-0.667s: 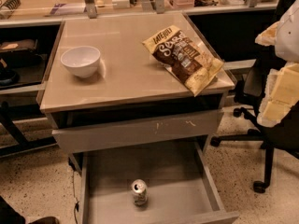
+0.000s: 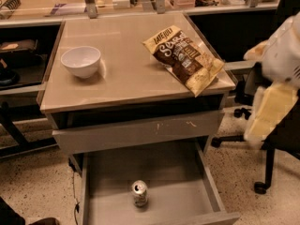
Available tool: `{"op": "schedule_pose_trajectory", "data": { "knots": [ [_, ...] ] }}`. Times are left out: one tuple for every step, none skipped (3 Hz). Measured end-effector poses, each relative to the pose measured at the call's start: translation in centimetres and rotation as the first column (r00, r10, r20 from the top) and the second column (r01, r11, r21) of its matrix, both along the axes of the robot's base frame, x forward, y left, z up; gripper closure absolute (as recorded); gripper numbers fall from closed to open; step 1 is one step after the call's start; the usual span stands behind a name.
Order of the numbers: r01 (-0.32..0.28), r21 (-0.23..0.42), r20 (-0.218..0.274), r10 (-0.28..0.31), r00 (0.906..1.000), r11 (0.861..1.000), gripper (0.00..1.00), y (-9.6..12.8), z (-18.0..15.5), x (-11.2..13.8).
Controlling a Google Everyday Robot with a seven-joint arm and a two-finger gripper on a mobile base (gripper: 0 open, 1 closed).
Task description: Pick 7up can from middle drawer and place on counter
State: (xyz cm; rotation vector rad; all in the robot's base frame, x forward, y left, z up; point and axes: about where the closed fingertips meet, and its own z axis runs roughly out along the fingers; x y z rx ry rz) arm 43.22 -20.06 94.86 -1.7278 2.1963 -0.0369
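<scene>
One soda can (image 2: 139,193) stands upright on the floor of the open middle drawer (image 2: 180,170), near its front wall and left of centre, below the front edge of the counter (image 2: 126,78). The gripper (image 2: 269,111) hangs off the counter's right edge, beside the front right corner, well apart from the can; it is open. Risks, as judged: the scratched drawer front (image 2: 140,131) above juts over the rear of the open drawer, so a low reach could strike it. A glancing touch could tip the can and send it rolling to a side wall. For placing, the chip bag (image 2: 185,57) fills the front right corner and the bowl (image 2: 80,61) sits near the left edge; the bare middle looks safest.
</scene>
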Motion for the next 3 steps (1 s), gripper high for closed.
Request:
{"op": "schedule_pose_trajectory", "data": {
  "knots": [
    [-0.066,0.129,-0.027,0.07,0.9972,0.99,0.0,3.9,-6.6,-0.7],
    [-0.131,0.234,-0.059,0.148,0.9872,0.963,0.0,7.4,-13.8,-1.1],
    [-0.131,0.234,-0.059,0.148,0.9872,0.963,0.0,7.4,-13.8,-1.1]
  ]
}}
